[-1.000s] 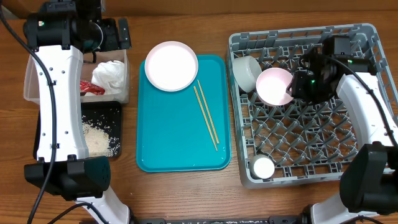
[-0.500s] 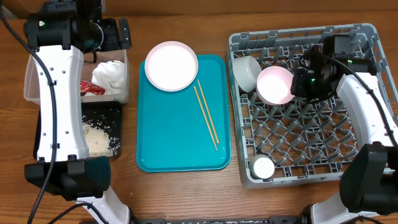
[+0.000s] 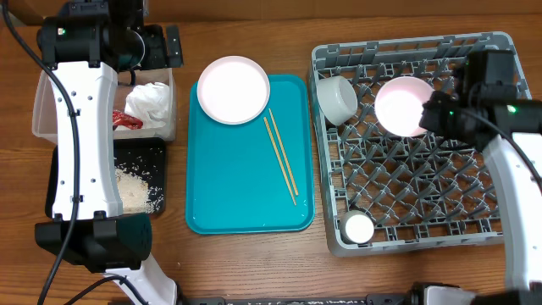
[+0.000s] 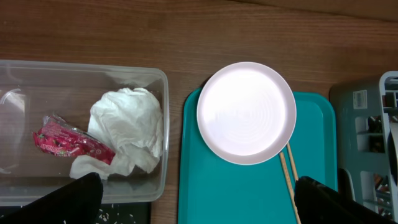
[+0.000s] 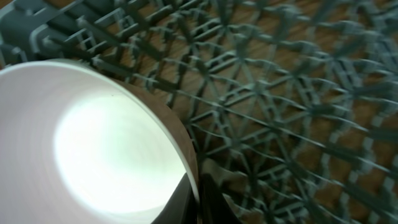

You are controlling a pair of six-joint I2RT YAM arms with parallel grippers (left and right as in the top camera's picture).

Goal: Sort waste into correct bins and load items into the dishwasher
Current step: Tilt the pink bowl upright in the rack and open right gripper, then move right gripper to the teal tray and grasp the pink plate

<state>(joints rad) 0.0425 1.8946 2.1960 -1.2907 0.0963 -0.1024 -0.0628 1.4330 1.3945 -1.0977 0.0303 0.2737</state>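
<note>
The pink bowl (image 3: 403,106) is round and glossy, pale pink at the rim and washed nearly white inside by glare. It sits over the far middle of the grey rack (image 3: 500,229), mouth tipped up, and whether it touches the pegs cannot be told. The right hand (image 3: 428,114) is clamped on its right rim, and the wrist view shows one dark finger (image 5: 189,199) inside the wall, with the lattice blurred behind. A white bowl (image 3: 336,98) lies on its side at the rack's far left, and a small cup (image 3: 358,228) stands in the near left corner. On the teal tray (image 3: 246,203) a pale plate (image 4: 246,112) overhangs the far edge, with two chopsticks (image 3: 279,157) lying slantwise beside it. The left hand (image 4: 198,186) hangs with fingers wide apart above the clear tub (image 4: 163,124), which holds a red wrapper (image 4: 65,142) touching a white napkin (image 4: 127,137). Rice (image 3: 135,188) lies scattered in the black tray (image 3: 161,169) on the wooden worktop (image 3: 254,263).
</note>
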